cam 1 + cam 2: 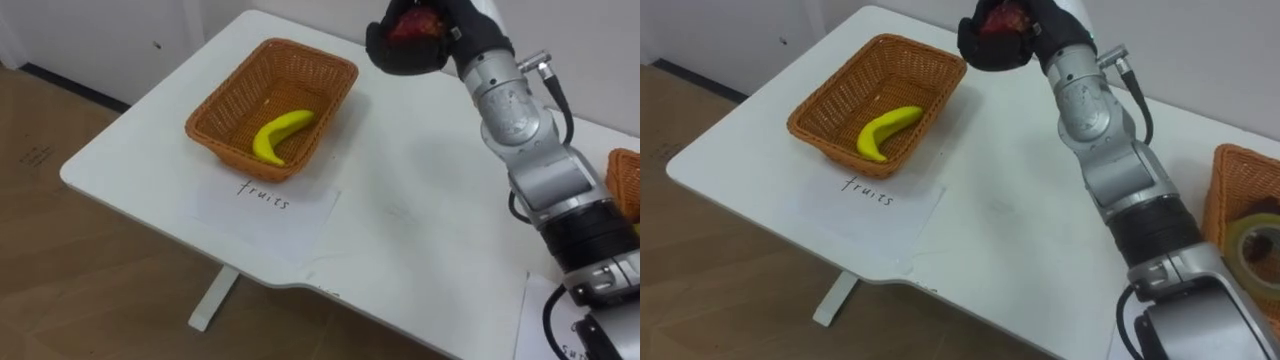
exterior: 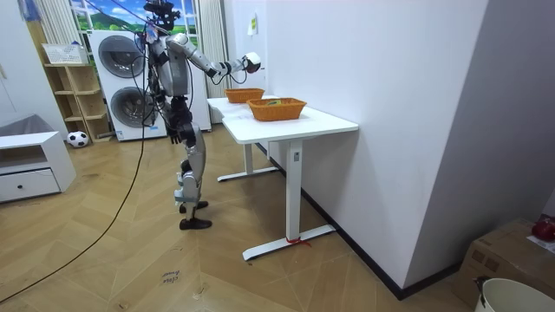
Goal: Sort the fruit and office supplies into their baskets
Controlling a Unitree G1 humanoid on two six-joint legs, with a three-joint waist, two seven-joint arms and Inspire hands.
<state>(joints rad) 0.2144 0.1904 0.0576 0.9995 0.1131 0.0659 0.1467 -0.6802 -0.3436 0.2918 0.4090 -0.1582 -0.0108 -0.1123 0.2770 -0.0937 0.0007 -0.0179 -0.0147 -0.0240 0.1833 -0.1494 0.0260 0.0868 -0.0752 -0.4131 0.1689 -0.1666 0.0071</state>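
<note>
My right hand (image 1: 405,52) (image 1: 992,50) is held above the far side of the white table (image 1: 420,230), just beyond the far right corner of the fruit basket (image 1: 212,108). Its fingers are curled round a red fruit (image 1: 418,22) (image 1: 1004,18), most of which they hide. The wicker fruit basket (image 1: 818,100) holds one yellow banana (image 1: 281,135) (image 1: 886,131). At the table's right side stands a second wicker basket (image 1: 1230,185) with a roll of tape (image 1: 1254,246) in it. My left hand (image 2: 177,133) hangs by my hip in the room view.
A white paper label (image 1: 265,205) lies in front of the fruit basket, and another sheet (image 1: 545,320) lies at the table's near right edge. I stand at the table's long side, with washing machines (image 2: 121,82) behind me and a wall along the table's far side.
</note>
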